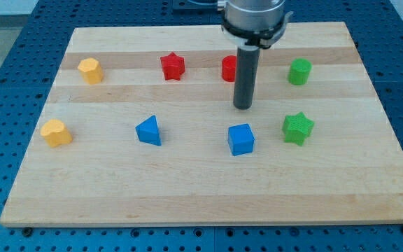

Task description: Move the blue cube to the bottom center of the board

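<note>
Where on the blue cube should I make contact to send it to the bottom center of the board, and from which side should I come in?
Push on the blue cube at its face toward the view's top, right of that face's middle, coming from the view's top right. The bottom center of the board lies below and slightly left of it. My tip already sits just above the cube, apart from it, so probably only a small shift is needed.

On the wooden desk we see a yellow block and a red star along the view's top, with a partly hidden red block and a green cylinder. Lower sit a yellow block, a blue triangular block and a green star.
</note>
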Tool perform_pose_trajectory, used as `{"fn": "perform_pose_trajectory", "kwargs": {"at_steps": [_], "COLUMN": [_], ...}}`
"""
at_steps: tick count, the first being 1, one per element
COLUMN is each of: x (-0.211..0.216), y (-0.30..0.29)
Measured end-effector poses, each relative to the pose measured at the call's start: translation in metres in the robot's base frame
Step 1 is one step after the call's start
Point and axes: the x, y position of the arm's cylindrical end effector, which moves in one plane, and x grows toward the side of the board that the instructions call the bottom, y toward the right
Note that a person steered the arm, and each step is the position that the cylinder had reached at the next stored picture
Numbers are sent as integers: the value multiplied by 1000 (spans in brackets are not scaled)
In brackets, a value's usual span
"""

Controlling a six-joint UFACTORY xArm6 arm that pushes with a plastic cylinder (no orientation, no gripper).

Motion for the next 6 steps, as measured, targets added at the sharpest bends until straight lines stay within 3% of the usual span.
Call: {"fn": "perform_pose_trajectory", "kwargs": {"at_steps": [3, 4, 6], "x": [101, 98, 111], "y": [-22, -24, 52]}}
